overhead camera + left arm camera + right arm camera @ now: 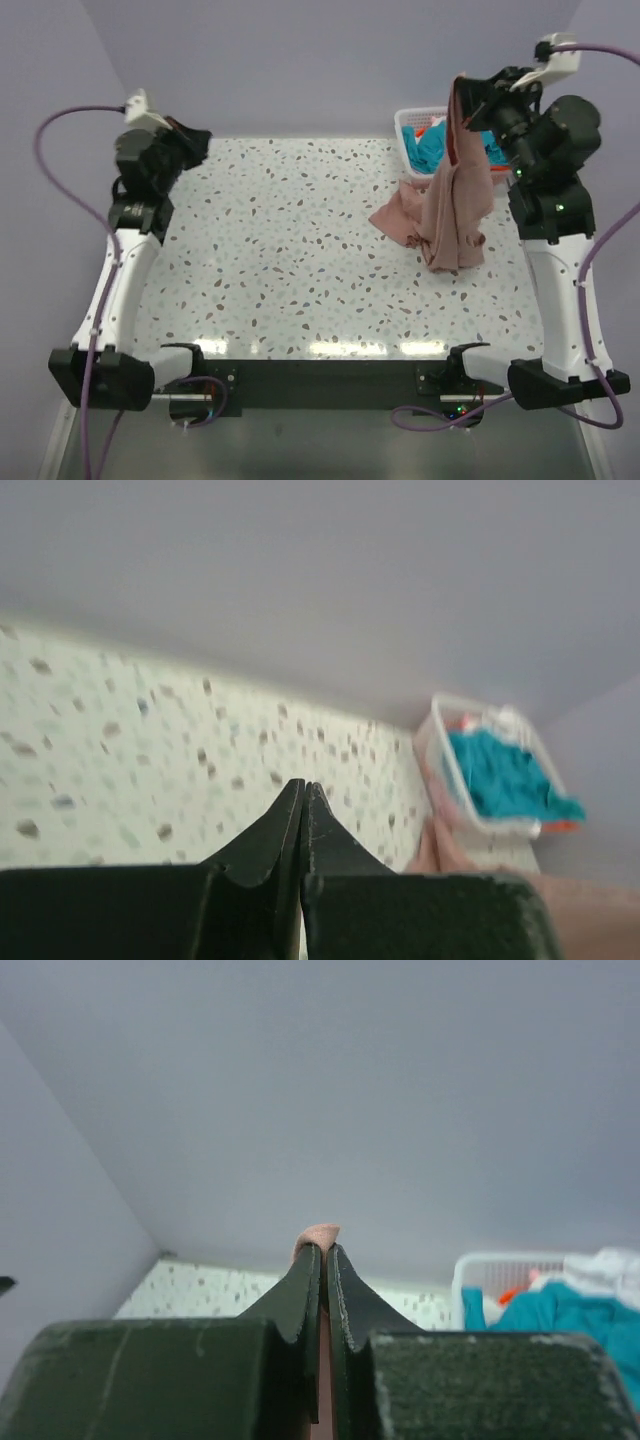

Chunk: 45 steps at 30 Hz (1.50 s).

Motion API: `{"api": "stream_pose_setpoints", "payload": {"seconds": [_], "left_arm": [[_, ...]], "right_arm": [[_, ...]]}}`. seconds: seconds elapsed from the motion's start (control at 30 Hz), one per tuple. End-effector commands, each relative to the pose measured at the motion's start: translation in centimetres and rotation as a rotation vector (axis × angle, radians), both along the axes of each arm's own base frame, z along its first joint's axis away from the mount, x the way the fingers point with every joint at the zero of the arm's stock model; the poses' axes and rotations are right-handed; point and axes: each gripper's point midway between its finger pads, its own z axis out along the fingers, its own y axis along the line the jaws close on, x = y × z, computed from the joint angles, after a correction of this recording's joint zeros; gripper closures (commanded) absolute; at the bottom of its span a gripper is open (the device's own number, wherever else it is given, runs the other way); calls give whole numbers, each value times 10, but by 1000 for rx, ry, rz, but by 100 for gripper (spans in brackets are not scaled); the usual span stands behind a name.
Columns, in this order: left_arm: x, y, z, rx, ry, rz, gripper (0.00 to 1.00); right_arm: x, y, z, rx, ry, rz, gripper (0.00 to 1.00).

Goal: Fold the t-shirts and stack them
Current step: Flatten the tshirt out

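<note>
Right gripper (463, 90): jaws clenched on a fold of the pink t-shirt (455, 200), a tip of cloth showing above the fingertips (312, 1260). The shirt hangs from this grip with its long axis vertical; its lower part lies bunched on the desk (280, 230) near the right edge, just in front of the basket (408, 120) at the far right corner, where a teal t-shirt (430, 148) lies. Right arm rises steeply, wrist turned left. Left gripper (195, 140): jaws closed, empty, raised above the far left corner.
</note>
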Motion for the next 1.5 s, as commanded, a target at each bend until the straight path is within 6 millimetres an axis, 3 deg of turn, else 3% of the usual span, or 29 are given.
{"api": "stream_pose_setpoints", "payload": {"seconds": [0.0,0.03,0.07,0.1,0.13,0.17,0.2,0.23,0.27,0.3,0.33,0.4,0.5,0.67,0.8,0.87,0.9,0.93,1.0,1.03,1.1,1.13,1.17,1.2,1.27,1.33,1.37,1.43,1.47], "left_arm": [[18,-71,-98,108,254,-205,97],[15,-102,-109,131,268,-294,95],[15,-119,-117,141,280,-344,93],[21,-137,-138,152,323,-395,88],[15,-168,-141,169,316,-496,85],[14,-184,-149,179,329,-543,83],[18,-201,-170,194,374,-592,79],[9,-232,-166,228,350,-682,77],[7,-247,-171,249,356,-725,75],[8,-263,-190,268,391,-769,72],[-2,-286,-186,289,369,-844,70],[-5,-306,-205,310,407,-903,68],[-9,-317,-209,290,422,-936,68],[-7,-304,-217,330,447,-880,66],[-4,-289,-213,334,452,-839,65],[-1,-276,-214,311,463,-808,66],[0,-269,-206,300,449,-794,66],[4,-256,-209,280,466,-765,66],[8,-238,-199,253,448,-725,66],[13,-219,-202,229,463,-687,66],[16,-198,-195,220,453,-644,66],[22,-181,-194,216,455,-603,65],[27,-156,-188,221,451,-550,65],[26,-156,-188,220,457,-551,65],[32,-135,-184,218,456,-507,65],[35,-116,-182,215,462,-467,65],[34,-109,-179,214,461,-452,65],[37,-91,-176,208,461,-408,65],[36,-85,-174,207,459,-396,64]], "right_arm": [[19,4,-62,12,166,4,100],[19,-2,-71,14,189,-28,100],[21,-7,-89,8,230,-61,100],[21,-14,-101,7,263,-100,100],[17,-31,-107,14,278,-190,100],[18,-41,-122,15,314,-253,100],[16,-51,-133,18,347,-306,100],[15,-59,-141,16,366,-350,100],[11,-78,-148,21,380,-459,100],[9,-84,-169,13,438,-503,100],[8,-91,-178,-2,460,-540,100],[8,-96,-211,-55,548,-573,100],[7,-95,-262,-101,675,-578,100],[7,-82,-352,-118,897,-536,100],[19,-72,-427,-156,1075,-517,100],[25,-70,-451,-176,1128,-514,100],[26,-68,-461,-189,1154,-508,100],[27,-62,-486,-216,1220,-485,100],[31,-53,-504,-250,1265,-444,100],[28,-42,-525,-285,1321,-406,100],[30,-19,-540,-313,1362,-311,100],[28,2,-546,-341,1371,-240,100],[26,60,-570,-370,1421,-4,100],[26,60,-570,-370,1421,-2,100],[25,109,-578,-411,1415,134,100],[11,162,-579,-426,1410,294,100],[15,185,-579,-425,1406,343,100],[-2,232,-574,-449,1400,481,100],[3,252,-558,-462,1363,535,100]]}}
